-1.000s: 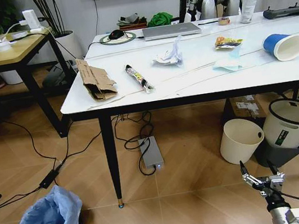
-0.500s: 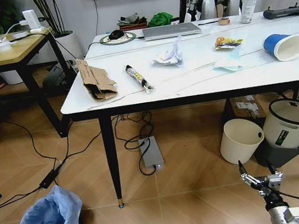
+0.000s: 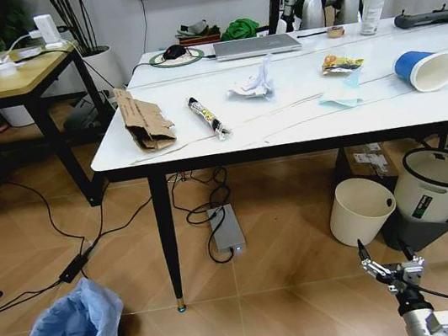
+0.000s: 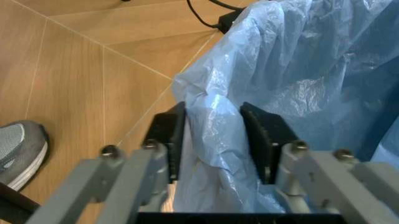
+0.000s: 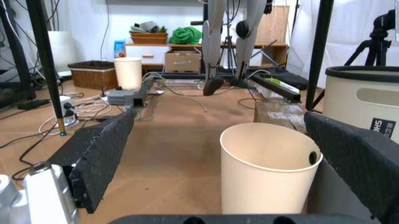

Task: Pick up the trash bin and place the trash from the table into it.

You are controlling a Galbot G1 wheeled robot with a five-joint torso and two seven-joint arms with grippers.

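On the floor at far left, the left gripper has its fingers narrowed around a fold of the trash bin liner, nearest it. The trash lies up on the tabletop. The right gripper hangs spread wide, well apart.
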